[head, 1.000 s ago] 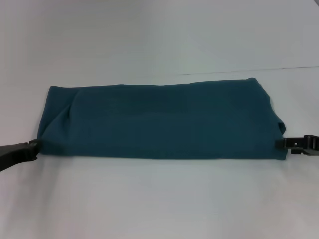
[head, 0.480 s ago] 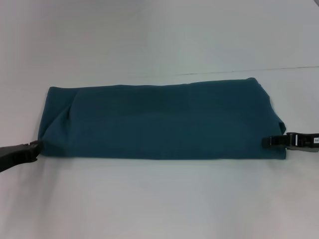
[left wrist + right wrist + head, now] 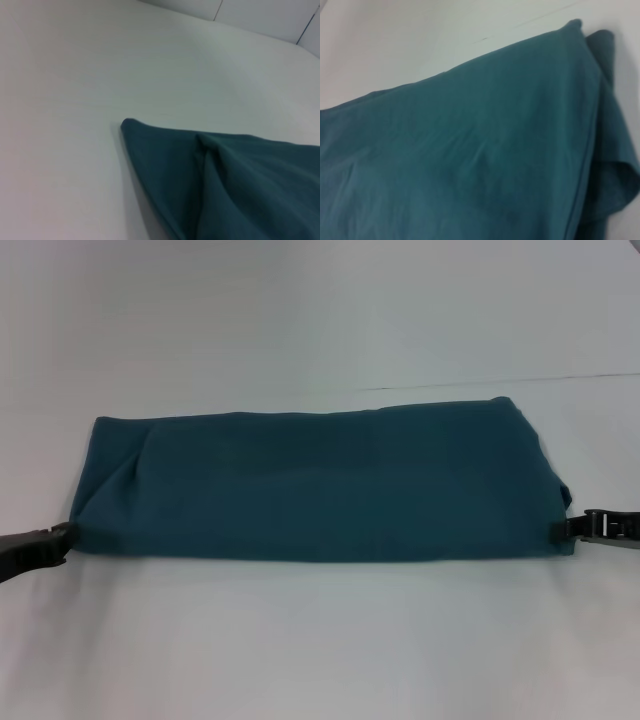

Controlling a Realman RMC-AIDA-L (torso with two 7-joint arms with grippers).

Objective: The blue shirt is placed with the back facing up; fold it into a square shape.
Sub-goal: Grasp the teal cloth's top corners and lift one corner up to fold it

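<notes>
The blue shirt lies on the white table as a long, plain teal band running left to right. My left gripper sits at the band's near left corner, touching the cloth edge. At the near right corner my right gripper meets the hem, low over the table. In the left wrist view a pointed corner of the blue shirt shows with a fold ridge. The right wrist view is filled with the blue shirt, its layered end along one side.
The white table stretches on all sides of the shirt. A thin dark seam crosses the table behind the shirt's right end.
My right gripper reached in over the shirt's right end, then drew back to the edge. The left gripper and the shirt's left end shifted slightly left.
</notes>
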